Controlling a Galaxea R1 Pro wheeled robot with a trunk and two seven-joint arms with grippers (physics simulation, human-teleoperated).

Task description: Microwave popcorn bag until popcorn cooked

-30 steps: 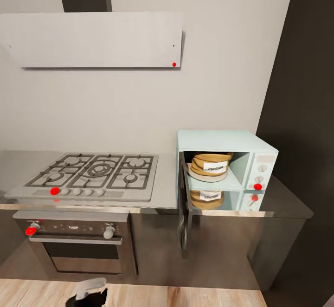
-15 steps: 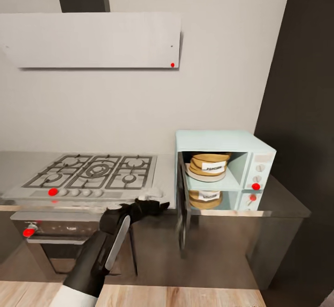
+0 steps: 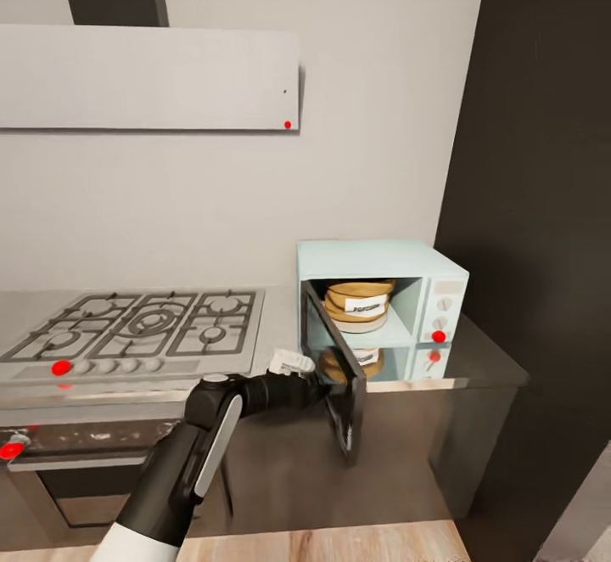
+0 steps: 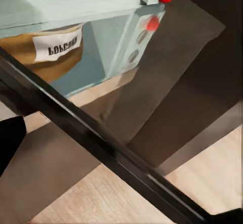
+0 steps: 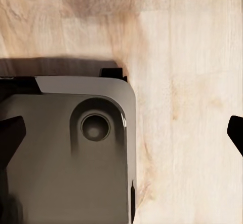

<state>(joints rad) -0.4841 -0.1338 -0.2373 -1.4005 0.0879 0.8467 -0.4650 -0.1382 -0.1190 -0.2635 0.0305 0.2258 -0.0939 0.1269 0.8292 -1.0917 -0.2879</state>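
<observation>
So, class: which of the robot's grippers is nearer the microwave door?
Left. The left gripper reaches up against the open microwave door. The right gripper points down at the wooden floor beside the robot's base, away from the door.

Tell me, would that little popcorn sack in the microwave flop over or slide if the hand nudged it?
The popcorn bag looks squat and wide-bottomed, so it probably would not tip. Its rolled-down rim suggests soft cloth that would likely dent rather than stay stiff. It sits on a pale plate in the microwave, so a nudge might slide it.
</observation>
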